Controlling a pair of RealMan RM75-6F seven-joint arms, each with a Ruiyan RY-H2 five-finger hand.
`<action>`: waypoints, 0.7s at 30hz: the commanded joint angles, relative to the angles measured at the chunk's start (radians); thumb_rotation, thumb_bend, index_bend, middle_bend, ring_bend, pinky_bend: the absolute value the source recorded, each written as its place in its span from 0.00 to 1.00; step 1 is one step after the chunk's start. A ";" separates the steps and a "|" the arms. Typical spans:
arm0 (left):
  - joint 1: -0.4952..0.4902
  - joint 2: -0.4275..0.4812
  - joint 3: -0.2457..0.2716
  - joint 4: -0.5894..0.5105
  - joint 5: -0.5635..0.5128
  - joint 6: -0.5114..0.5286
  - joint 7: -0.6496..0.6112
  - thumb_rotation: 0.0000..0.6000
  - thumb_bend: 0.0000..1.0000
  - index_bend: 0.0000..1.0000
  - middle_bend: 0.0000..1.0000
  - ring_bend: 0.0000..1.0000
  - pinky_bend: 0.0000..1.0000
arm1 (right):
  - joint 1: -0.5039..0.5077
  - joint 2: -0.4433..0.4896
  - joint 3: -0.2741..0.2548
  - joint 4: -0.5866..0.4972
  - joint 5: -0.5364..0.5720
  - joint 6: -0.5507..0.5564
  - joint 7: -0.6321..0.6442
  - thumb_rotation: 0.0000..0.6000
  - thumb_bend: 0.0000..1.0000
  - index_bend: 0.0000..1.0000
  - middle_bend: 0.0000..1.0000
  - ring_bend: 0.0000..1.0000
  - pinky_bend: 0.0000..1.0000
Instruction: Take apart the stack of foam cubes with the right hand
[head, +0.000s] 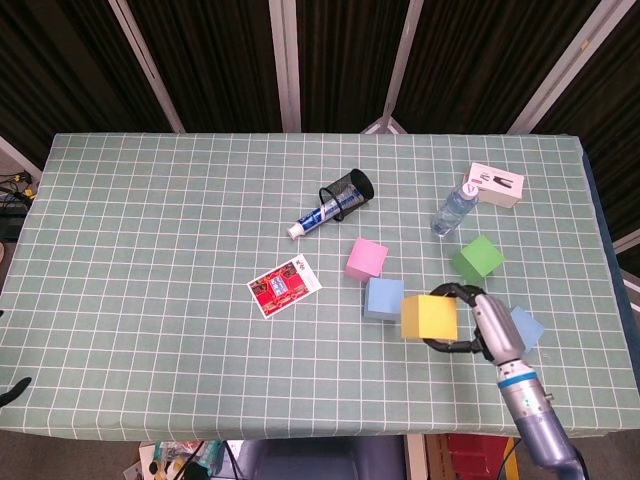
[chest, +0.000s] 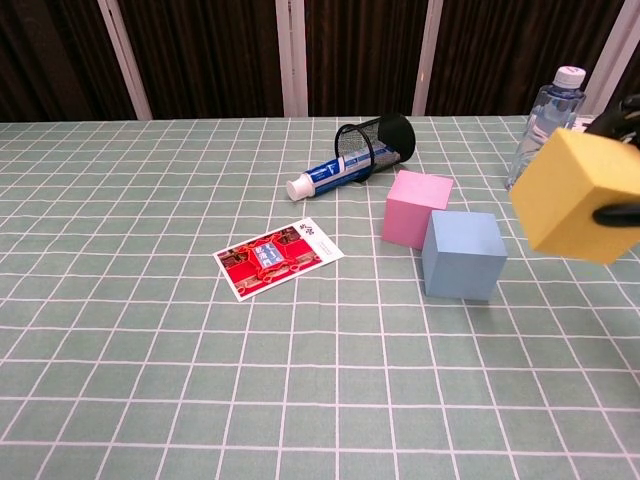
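My right hand (head: 474, 324) grips a yellow foam cube (head: 428, 317) from its right side and holds it above the table, just right of the blue cube (head: 383, 298). In the chest view the yellow cube (chest: 578, 195) hangs tilted at the right edge, dark fingers (chest: 620, 213) wrapped around it. A pink cube (head: 366, 258) lies on the cloth touching the blue cube's far left corner. Alone to the right sits a green cube (head: 477, 258). Behind the hand lies a light blue cube (head: 526, 327). No cube rests on another. My left hand is almost out of sight, a fingertip showing at the left edge of the head view.
A water bottle (head: 453, 208) and a white box (head: 497, 185) stand at the back right. A black mesh cup (head: 346, 192) lies on its side with a toothpaste tube (head: 315, 218) sticking out. A red card (head: 285, 285) lies left of the cubes.
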 joint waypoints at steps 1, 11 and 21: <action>0.001 0.000 0.000 0.000 -0.001 0.001 -0.001 1.00 0.18 0.17 0.01 0.00 0.00 | -0.014 -0.026 -0.058 0.012 -0.061 0.008 -0.006 1.00 0.10 0.45 0.60 0.41 0.23; 0.001 0.001 -0.001 0.002 0.000 0.004 -0.006 1.00 0.18 0.17 0.01 0.00 0.00 | 0.015 -0.070 -0.100 0.110 -0.042 -0.055 -0.033 1.00 0.10 0.45 0.60 0.40 0.16; 0.001 -0.002 0.000 0.000 -0.002 0.002 0.003 1.00 0.18 0.17 0.01 0.00 0.00 | 0.052 -0.031 -0.133 0.151 -0.020 -0.125 -0.158 1.00 0.10 0.22 0.29 0.16 0.02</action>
